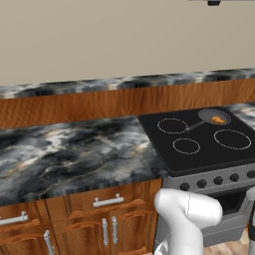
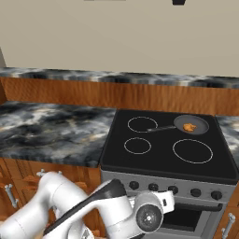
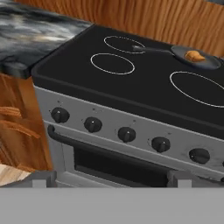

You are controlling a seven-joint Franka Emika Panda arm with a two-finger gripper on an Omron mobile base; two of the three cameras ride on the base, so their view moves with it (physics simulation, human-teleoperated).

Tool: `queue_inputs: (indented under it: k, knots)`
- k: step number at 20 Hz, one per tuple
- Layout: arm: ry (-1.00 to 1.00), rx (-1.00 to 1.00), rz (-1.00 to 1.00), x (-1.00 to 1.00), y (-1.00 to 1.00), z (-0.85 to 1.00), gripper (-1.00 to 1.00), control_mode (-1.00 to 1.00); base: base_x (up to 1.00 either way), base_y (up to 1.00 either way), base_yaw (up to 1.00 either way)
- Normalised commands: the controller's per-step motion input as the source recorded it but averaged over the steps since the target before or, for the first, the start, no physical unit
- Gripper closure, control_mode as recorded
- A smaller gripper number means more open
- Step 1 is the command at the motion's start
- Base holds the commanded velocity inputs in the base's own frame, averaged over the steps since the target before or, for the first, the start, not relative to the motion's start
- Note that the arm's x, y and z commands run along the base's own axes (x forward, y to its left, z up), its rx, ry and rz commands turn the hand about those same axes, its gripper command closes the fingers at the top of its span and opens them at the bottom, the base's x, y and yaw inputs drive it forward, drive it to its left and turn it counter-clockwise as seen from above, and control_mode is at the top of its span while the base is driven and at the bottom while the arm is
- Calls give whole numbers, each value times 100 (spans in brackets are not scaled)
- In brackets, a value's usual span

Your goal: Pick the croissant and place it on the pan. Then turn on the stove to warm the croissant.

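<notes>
The croissant (image 1: 217,119) (image 2: 189,126) (image 3: 194,55), a small orange-brown lump, lies inside the dark pan (image 1: 206,115) (image 2: 200,125) (image 3: 211,62). The pan rests on the back right burner of the black stove (image 1: 199,144) (image 2: 158,156) (image 3: 144,83), its thin handle pointing left. My gripper (image 3: 111,179) hangs low in front of the stove's grey steel front, open, nothing between its widely spread fingertips (image 3: 43,178). Several round black knobs (image 3: 126,134) line the front just ahead of it. No ring burner glows.
A dark marble counter (image 1: 64,154) (image 2: 46,128) runs left of the stove over wooden cabinets (image 1: 99,219) with silver handles. The oven door handle (image 3: 87,148) runs under the knobs. A wooden backsplash (image 2: 116,95) stands behind.
</notes>
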Motion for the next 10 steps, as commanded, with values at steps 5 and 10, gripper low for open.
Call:
queue_inputs:
  k: [5,10]
  knots:
    - [-9,-9,5,0,-7,-23,-100,-100,0,0,0]
    - [-1,-2,7,2,-4,-20,-100,-100,0,0,0]
